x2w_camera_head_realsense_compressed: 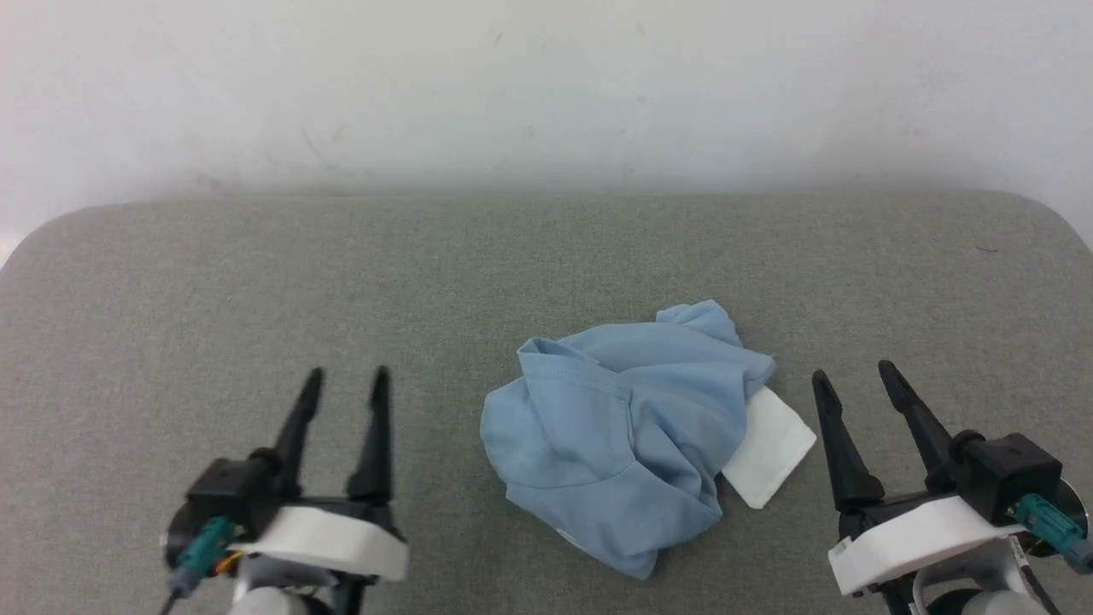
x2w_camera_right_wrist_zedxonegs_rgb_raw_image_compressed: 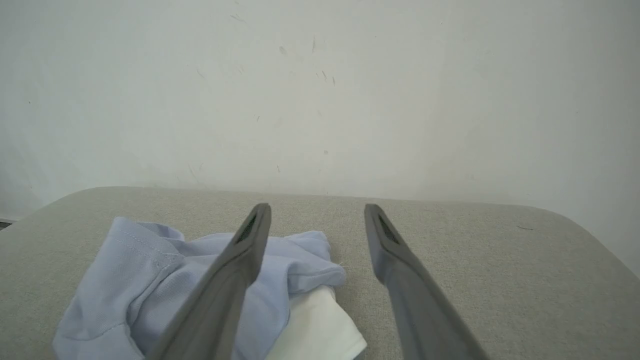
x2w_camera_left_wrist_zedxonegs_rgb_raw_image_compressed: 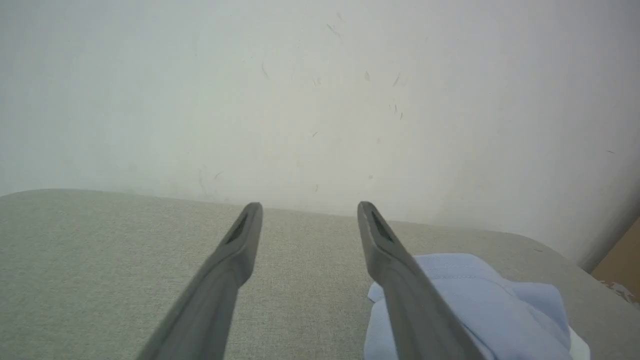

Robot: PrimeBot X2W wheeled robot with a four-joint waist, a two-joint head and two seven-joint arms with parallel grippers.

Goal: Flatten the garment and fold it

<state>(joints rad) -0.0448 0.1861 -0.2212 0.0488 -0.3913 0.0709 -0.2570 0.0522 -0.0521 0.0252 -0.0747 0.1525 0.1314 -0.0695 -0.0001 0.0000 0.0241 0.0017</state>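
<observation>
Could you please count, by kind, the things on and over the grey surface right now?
Garments: 1, the light blue shirt, lying crumpled.
Grippers: 2, the left gripper and the right gripper, both open and holding nothing, one on either side of the shirt.
Total: 3

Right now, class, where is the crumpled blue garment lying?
In the head view, the garment lies bunched on the grey surface, between the left gripper and right gripper, nearer the right one, its white part poking out on that side.
</observation>
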